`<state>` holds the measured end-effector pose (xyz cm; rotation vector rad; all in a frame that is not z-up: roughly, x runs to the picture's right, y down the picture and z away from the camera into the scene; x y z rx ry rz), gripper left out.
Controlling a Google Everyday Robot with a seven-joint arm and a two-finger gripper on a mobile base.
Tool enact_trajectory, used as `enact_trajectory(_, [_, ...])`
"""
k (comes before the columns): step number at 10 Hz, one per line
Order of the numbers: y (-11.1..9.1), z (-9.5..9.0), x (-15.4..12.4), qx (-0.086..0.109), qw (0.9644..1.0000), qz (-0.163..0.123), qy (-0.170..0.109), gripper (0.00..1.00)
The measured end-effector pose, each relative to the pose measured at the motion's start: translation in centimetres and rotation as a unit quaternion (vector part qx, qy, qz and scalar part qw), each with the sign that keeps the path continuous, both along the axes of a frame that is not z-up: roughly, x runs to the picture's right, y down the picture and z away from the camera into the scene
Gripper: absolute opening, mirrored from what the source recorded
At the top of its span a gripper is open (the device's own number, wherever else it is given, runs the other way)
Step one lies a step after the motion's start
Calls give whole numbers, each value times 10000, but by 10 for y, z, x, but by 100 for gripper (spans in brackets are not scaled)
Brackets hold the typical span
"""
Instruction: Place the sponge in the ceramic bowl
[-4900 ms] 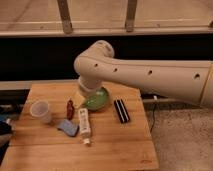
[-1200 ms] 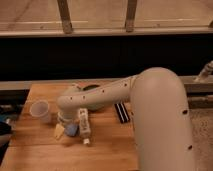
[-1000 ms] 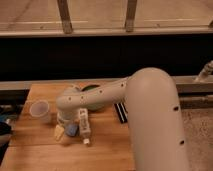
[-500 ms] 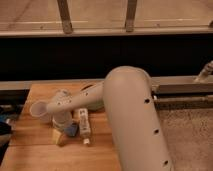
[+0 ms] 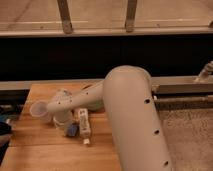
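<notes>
Sponge (image 5: 71, 131) lies flat on surface (image 5: 30, 147), against left side of white tube (image 5: 83, 125), not in ceramic bowl. Gripper (image 5: 64, 119) is up-left of tube, right over sponge; grip state: cannot tell.

Likely grasp step: pinch soft pad centrally, lift straight, avoid dragging tube.

Cup (image 5: 40, 110), farther left of tube, crowds approach. Ceramic bowl hidden behind arm (image 5: 125, 100), beyond tube.

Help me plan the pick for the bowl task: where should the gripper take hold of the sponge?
Probably from straight above, pinching the sponge across its narrow width: it lies flat on the table, so only its edges offer faces. The white tube lies close beside it, so mind that side. The gripper is just over it, partly hiding it.
</notes>
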<state>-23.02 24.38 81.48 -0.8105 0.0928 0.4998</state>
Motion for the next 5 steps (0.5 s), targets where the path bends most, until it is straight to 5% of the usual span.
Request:
enact_trajectory(2, [-2, -2, 0, -2, 10000, 11, 4, 2])
enact_trajectory(5, [-2, -4, 0, -14, 10000, -7, -6, 0])
